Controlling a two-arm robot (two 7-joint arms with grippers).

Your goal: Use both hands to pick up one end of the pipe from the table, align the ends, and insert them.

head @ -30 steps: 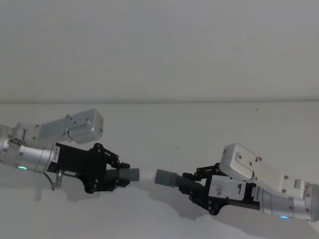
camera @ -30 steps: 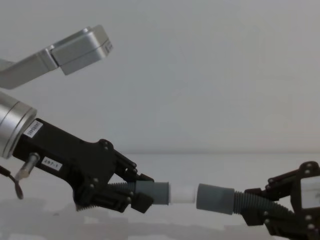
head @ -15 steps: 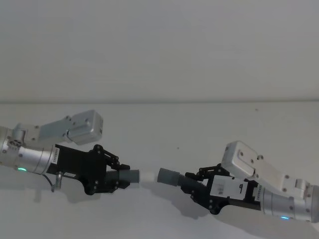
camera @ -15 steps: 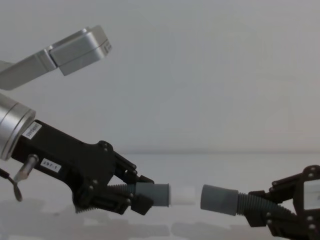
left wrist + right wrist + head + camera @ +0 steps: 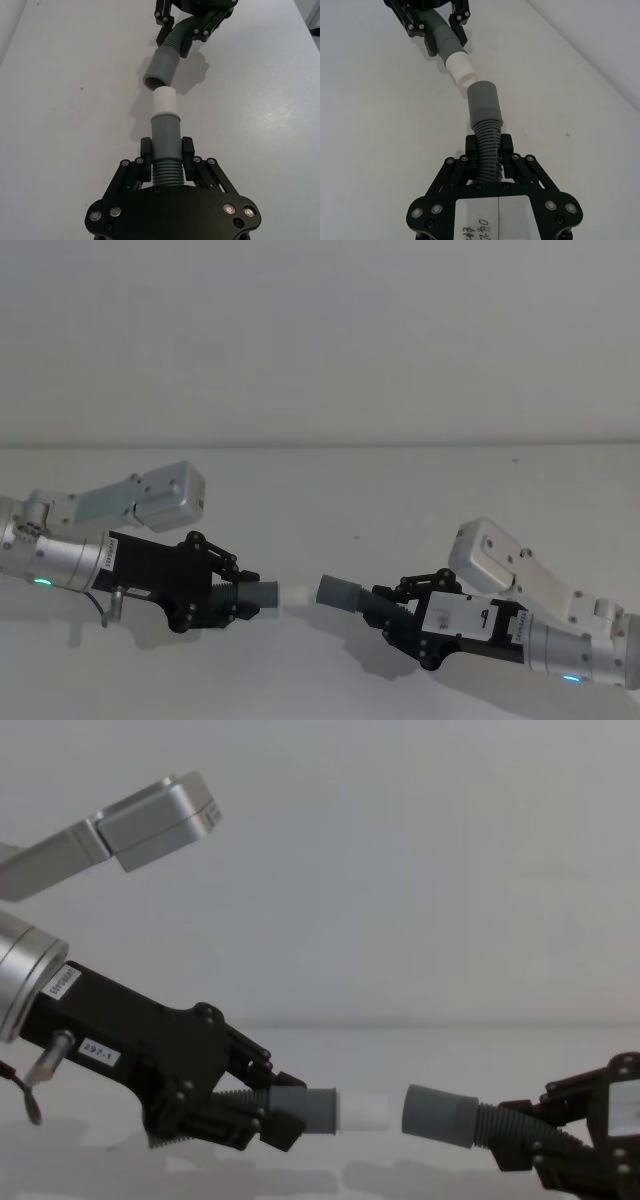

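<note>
Both dark grey ribbed hose pieces hang above the white table (image 5: 330, 490), well inside its edges; left black gripper (image 5: 232, 597) clamps the white-tipped cuff (image 5: 164, 114), right black gripper (image 5: 392, 613) clamps the hollow cuff (image 5: 483, 102); mouths face each other, slightly apart, probably lined up for insertion.

The left gripper (image 5: 238, 596) and right gripper (image 5: 385, 613) reach inward from opposite sides, low over the table and pointing at each other, each clamped on a hose, the arms sloping slightly downward.
</note>
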